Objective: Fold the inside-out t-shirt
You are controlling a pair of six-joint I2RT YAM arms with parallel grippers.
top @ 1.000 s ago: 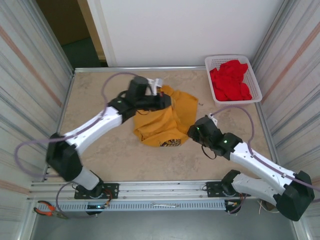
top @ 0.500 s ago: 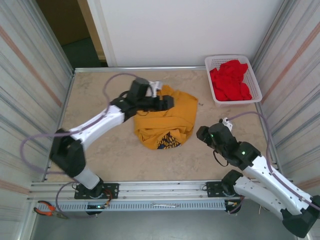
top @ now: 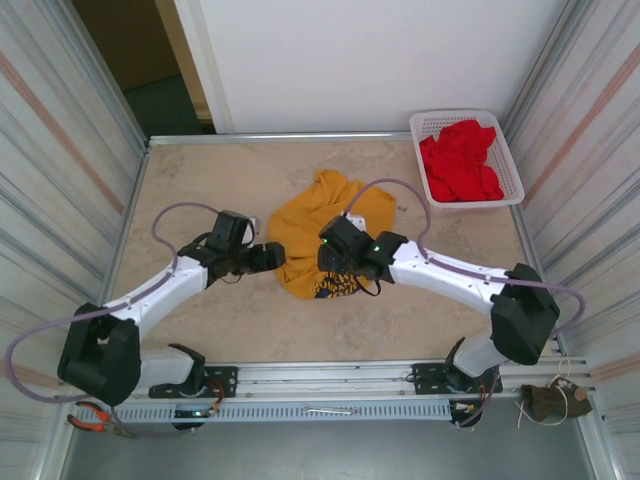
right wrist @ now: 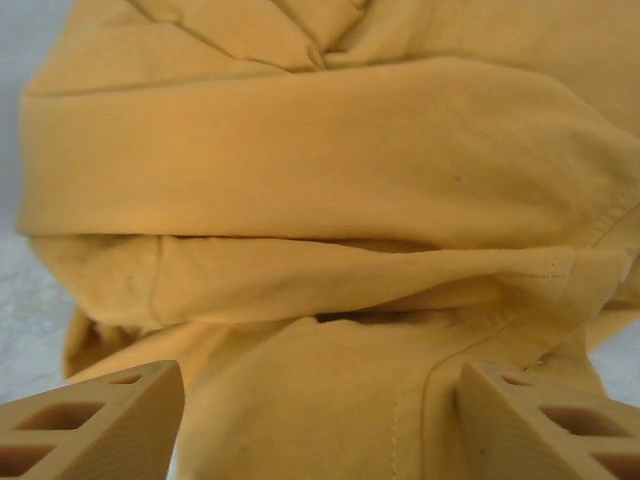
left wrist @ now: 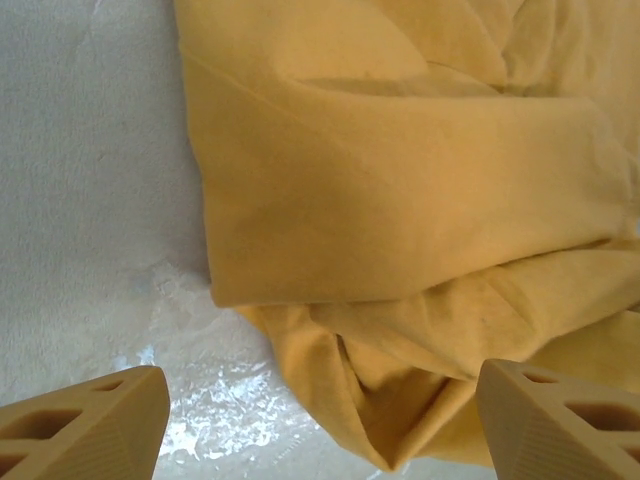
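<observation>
A: Big stuff first. What changed?
B: One table (top: 200, 170), same as before. Two arms. The left arm (top: 170, 285) had reached to the shirt's far side a second before. Now it was pulled back to the shirt's near-left edge. The right arm (top: 450, 272) had sat withdrawn at the right, clear of the cloth. Now it stretched in over the shirt's near part.
A: Shirt?
B: One inside-out t-shirt (top: 315, 215), mustard, crumpled mid-table. Its far edge lay spread toward the far side, same as before. One dark print (top: 335, 288) showed at the near edge.
A: Anything else?
B: One white basket (top: 512, 165) in the far-right corner, unmoved. Red garments (top: 460, 160) were heaped inside, count not tellable.
A: Grippers?
B: Two. The left gripper (top: 272, 257) had been closed above the cloth before. Now its jaws stood wide, two tan fingers (left wrist: 85, 425) apart over a folded hem, gripping nothing. The right gripper (right wrist: 320, 420) was also spread wide above yellow folds, nothing clamped. Whether it touched the cloth, couldn't tell.
A: Smallest?
B: One pair of orange-handled pliers (top: 92, 417), off the table at the near left, unmoved.
</observation>
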